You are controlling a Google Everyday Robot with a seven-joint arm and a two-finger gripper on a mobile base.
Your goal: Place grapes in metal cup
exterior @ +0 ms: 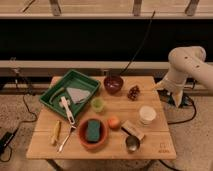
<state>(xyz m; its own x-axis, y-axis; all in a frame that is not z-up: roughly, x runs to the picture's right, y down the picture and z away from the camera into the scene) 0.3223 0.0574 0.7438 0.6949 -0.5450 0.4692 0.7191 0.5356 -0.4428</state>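
The wooden bench point(45, 147) fills the middle of the frame. The pale arm point(189, 62) curves in from the right edge, and its gripper point(171, 90) hangs off the bench's upper right corner, above the floor rather than the wood. It is open; nothing shows in it.

A green tray point(51, 91) takes the bench's upper left. A dark bowl point(113, 83) stands at the upper middle.

The grapes point(133, 92) lie on the wood just right of that bowl, in the upper right part of the bench, near the gripper but apart from it. A white cup point(147, 114) stands below them.

The metal cup point(132, 144) stands upright at the lower edge, right of centre, well apart from the grapes, with a wooden block point(131, 129) just above it.

The bunch looks light, soft and lumpy, so a hard squeeze could bruise it or pop berries loose. A gentle hold from above across its widest middle seems best. The cup's mouth looks barely wider than the bunch, so the drop will need careful centring, and the cup looks light enough to tip.
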